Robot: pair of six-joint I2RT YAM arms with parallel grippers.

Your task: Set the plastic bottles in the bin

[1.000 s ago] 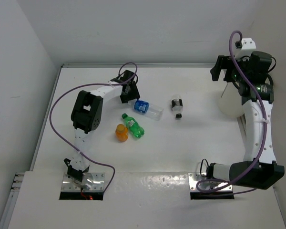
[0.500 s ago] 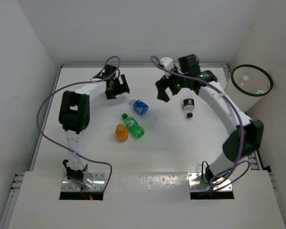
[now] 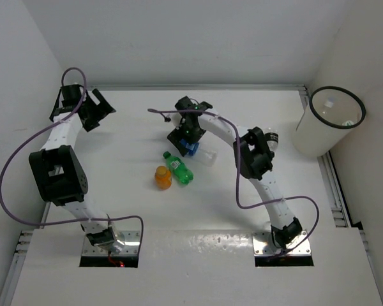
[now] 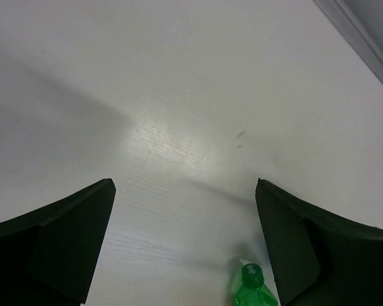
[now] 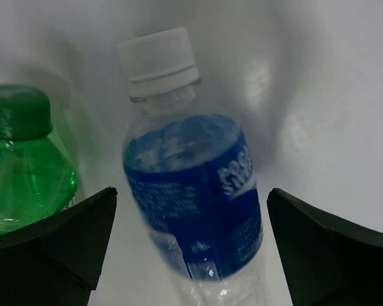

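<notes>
white table point(image 3: 127, 146) in a white corner, we see the left gripper point(image 4: 185, 188) at far left with jaws spread wide, the right gripper point(image 5: 190, 194) with jaws wide on both sides of the lying blue-label bottle point(image 5: 185, 159), green bottle point(image 3: 179, 168) and orange bottle point(image 3: 163, 177) just beside, the bin point(image 3: 316, 137) far right

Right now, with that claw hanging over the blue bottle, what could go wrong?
The open right gripper straddles the blue-label bottle, but the green bottle lies close beside it; a finger could knock it away. Lying on its side, the blue-label bottle might roll from the closing jaws.
</notes>
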